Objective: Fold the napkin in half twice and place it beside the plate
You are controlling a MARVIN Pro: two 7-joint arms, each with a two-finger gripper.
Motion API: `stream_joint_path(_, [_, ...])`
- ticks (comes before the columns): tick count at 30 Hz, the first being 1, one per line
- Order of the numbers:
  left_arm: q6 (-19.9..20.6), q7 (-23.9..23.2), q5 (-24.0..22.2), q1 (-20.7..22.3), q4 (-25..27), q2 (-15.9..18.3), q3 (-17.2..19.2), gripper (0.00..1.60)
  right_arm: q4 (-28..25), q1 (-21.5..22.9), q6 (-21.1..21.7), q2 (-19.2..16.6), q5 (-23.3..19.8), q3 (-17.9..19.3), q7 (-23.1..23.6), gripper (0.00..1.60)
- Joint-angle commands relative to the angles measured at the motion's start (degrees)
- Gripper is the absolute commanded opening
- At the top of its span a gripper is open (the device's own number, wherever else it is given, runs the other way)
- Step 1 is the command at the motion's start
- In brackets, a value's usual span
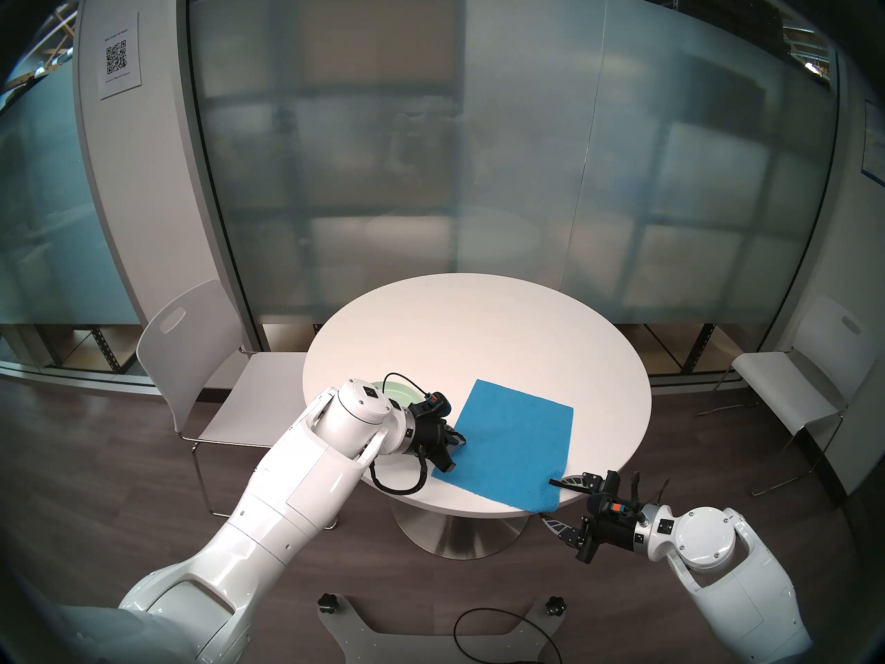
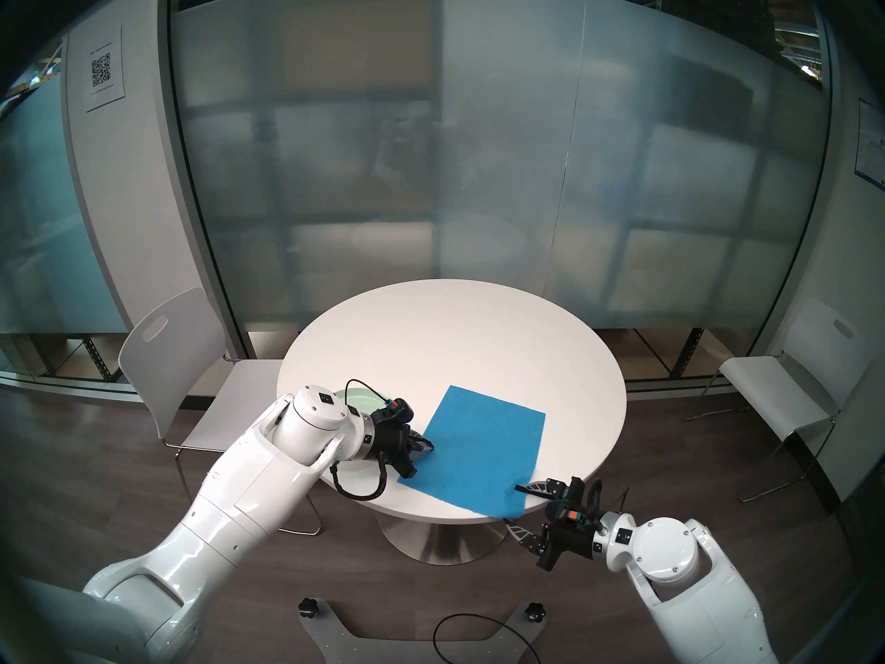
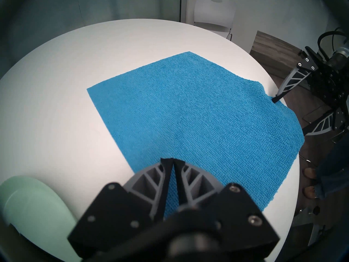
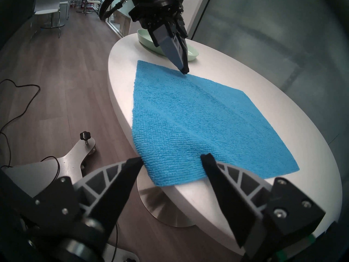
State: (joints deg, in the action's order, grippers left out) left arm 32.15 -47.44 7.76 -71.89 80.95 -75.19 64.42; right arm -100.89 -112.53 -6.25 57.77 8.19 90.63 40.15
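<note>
The left gripper [image 4: 184, 69], fingers pressed together, pins the fuzzy bright blue square napkin [image 1: 515, 450] near the pale mint-green round plate [image 4: 149, 42], seemingly anchoring it so the spread right gripper [image 4: 172, 160] can straddle its overhanging corner.

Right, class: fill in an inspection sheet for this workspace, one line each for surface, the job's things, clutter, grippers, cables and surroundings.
Surface: round white table on a metal pedestal.
Job's things: bright blue fuzzy square napkin lies unfolded, one corner drooping over the table's near edge; pale mint-green round plate sits beside it, partly hidden by the left arm.
Clutter: nothing seen.
Grippers: left gripper shut, tips on the napkin's edge nearest the plate; right gripper open, its jaws either side of the drooping corner, not clamped.
Cables: black cable looped on the floor; black cable on the left wrist.
Surroundings: white chairs either side, frosted glass wall, wood-look floor.
</note>
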Motion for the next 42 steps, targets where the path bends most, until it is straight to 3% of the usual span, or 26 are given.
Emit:
stream_joint_path(1, [-0.18, -0.15, -0.13, 0.27, 1.3, -0.08, 0.1, 0.67, -2.06, -0.37, 0.01, -0.1, -0.32, 0.42, 0.06, 0.78])
stream_joint_path(4, [-0.26, -0.24, -0.09, 0.23, 1.26, -0.03, 0.06, 0.68, -2.16, -0.36, 0.03, -0.05, -0.31, 0.45, 0.29, 0.76])
stream_joint_path(5, [-0.28, -0.23, -0.09, 0.19, 1.27, -0.02, 0.07, 0.68, -2.28, -0.39, 0.11, -0.01, -0.32, 0.45, 0.32, 0.63])
stream_joint_path(9, [-0.18, -0.31, -0.1, 0.09, 1.54, 0.11, 0.16, 0.69, -2.55, -0.38, 0.31, 0.11, -0.35, 0.46, 0.62, 0.5])
stream_joint_path(13, [-0.08, -0.39, -0.13, 0.05, 1.73, 0.18, 0.24, 0.7, -2.74, -0.38, 0.41, 0.34, -0.71, 0.37, 1.12, 0.49])
stream_joint_path(19, [0.05, -0.16, -0.13, 0.07, 1.93, 0.2, 0.61, 0.72, -3.99, -0.81, 1.17, 0.64, -1.34, 0.51, 1.97, 0.16])
stream_joint_path(23, [-0.39, -0.13, -0.18, 0.59, 1.28, 0.28, 1.04, 0.72, -4.44, -0.96, 1.65, 0.67, -1.81, 0.75, 2.54, 0.08])
stream_joint_path(27, [-0.66, -0.45, -0.15, 0.74, 1.29, 0.76, 1.24, 0.72, -4.78, -1.12, 1.96, 0.77, -2.08, 0.89, 2.8, 0.0])
stream_joint_path(42, [-0.67, -0.95, -0.38, 0.36, 1.72, 1.57, 1.96, 0.73, -7.69, -1.46, 5.61, 1.44, -6.88, 1.54, 7.47, 0.0])
